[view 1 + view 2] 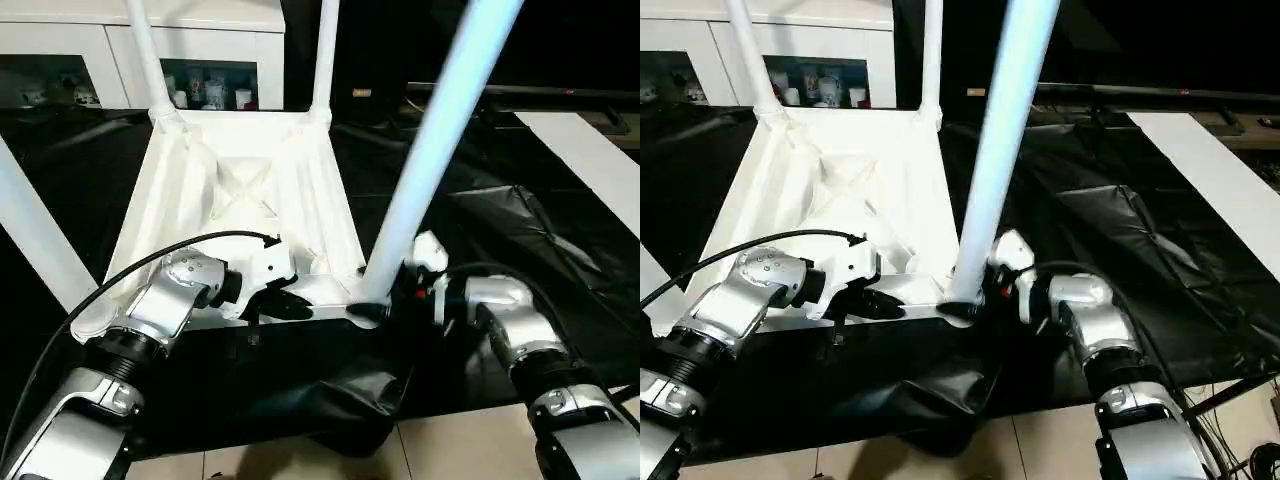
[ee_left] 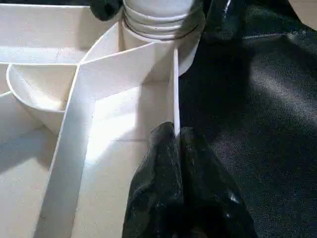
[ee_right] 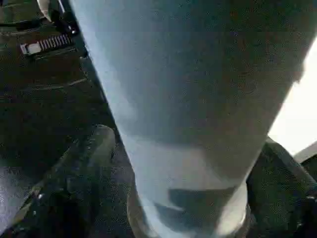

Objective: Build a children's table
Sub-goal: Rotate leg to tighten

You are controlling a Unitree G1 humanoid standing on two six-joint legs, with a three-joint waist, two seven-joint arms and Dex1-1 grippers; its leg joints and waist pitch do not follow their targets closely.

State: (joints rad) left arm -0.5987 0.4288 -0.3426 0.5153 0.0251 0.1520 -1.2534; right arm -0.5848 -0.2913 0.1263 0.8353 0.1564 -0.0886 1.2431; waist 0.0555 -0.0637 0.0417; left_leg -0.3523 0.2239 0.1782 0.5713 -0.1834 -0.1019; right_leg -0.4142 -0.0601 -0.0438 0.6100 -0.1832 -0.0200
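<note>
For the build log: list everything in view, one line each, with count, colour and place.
table top: one, white, upside down on the black sheet, ribbed underside up.
legs: four, white; near-right, far-right and far-left stand in corner sockets; the near-left one rises at the picture's left edge.
black sheet: one, under the table top.
white board: one, flat, far right.
cabinet: one, white, behind.
left pincer: one, black, shut on the table top's near rim.
right pincer: one, black, fingers either side of the near-right leg's base.
</note>
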